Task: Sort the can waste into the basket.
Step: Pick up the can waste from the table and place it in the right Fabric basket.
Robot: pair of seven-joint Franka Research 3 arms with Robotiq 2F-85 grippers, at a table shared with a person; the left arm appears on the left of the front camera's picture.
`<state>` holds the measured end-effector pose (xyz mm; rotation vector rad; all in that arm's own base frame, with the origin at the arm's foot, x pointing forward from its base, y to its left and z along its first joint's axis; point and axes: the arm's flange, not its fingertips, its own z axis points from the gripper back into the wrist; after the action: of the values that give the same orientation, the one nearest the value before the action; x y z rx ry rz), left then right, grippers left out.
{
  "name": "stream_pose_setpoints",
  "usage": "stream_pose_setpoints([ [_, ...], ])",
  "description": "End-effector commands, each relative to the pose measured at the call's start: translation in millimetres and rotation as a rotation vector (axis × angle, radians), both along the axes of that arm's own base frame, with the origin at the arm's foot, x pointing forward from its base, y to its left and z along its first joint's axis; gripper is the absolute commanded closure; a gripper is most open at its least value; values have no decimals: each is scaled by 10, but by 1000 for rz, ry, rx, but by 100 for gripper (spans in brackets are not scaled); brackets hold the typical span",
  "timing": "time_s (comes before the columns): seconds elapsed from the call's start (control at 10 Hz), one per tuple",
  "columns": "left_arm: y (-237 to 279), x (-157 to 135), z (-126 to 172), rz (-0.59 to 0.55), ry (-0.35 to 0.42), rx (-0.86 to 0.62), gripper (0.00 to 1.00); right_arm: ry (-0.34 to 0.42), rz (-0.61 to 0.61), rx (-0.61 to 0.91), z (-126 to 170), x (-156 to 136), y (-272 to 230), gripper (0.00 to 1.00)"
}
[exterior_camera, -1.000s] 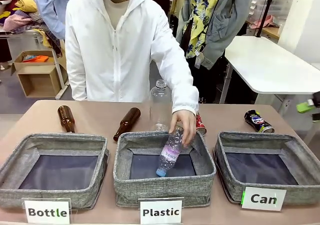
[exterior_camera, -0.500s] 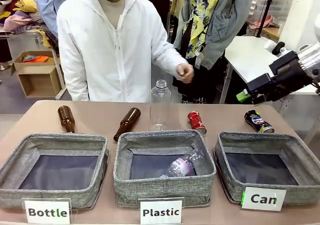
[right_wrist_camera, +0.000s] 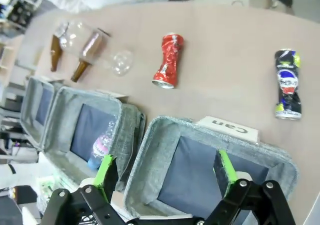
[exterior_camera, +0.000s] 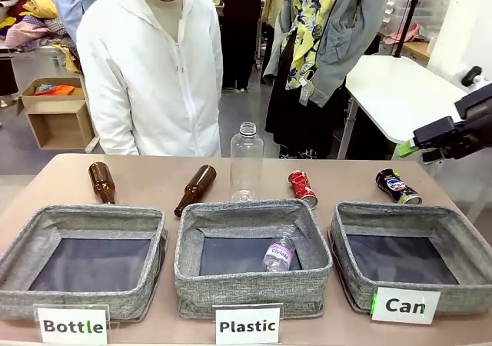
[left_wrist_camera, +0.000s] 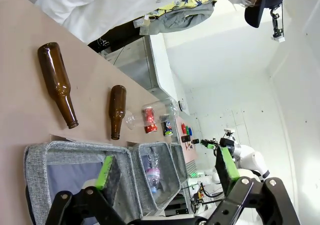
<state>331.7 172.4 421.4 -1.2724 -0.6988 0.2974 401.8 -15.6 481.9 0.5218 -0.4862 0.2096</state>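
Can waste, two dented pieces, both lying on their sides on the table at its far side, outside every bin. Red can: behind the gap between the middle bin marked "Plastic" and the basket, near the middle bin's far right corner, with bare tabletop all round it. Black can: just beside the basket's far rim, toward its right end, well apart from the red one. Basket at the near right corner, white "Can" card on its front wall, dark floor open from above. Right gripper: raised off the table at the right edge, short of the black can, green pads spread wide with nothing between them. Left gripper: likewise spread wide and holding nothing, off to the left of the bin marked "Bottle". Farther left along the far side, an upright clear bottle and two brown bottles lying flat; a crushed plastic bottle inside the middle bin. Smooth tan tabletop. Beyond the far edge, a person in a white jacket; to the right, a white table.
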Motion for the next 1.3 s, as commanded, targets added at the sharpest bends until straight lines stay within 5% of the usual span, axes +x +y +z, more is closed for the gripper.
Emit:
stream_pose_setpoints([
  [0.0, 3, -14, 5, -9, -20, 9, 0, 18, 17, -113, -72, 267, 442, 0],
  [0.6, 3, -14, 5, -9, -20, 9, 0, 245, -28, -406, -519, 1180, 1793, 0],
  [1.2, 3, -14, 5, -9, -20, 9, 0, 267, -164, -532, -1302, 1767, 2266, 0],
])
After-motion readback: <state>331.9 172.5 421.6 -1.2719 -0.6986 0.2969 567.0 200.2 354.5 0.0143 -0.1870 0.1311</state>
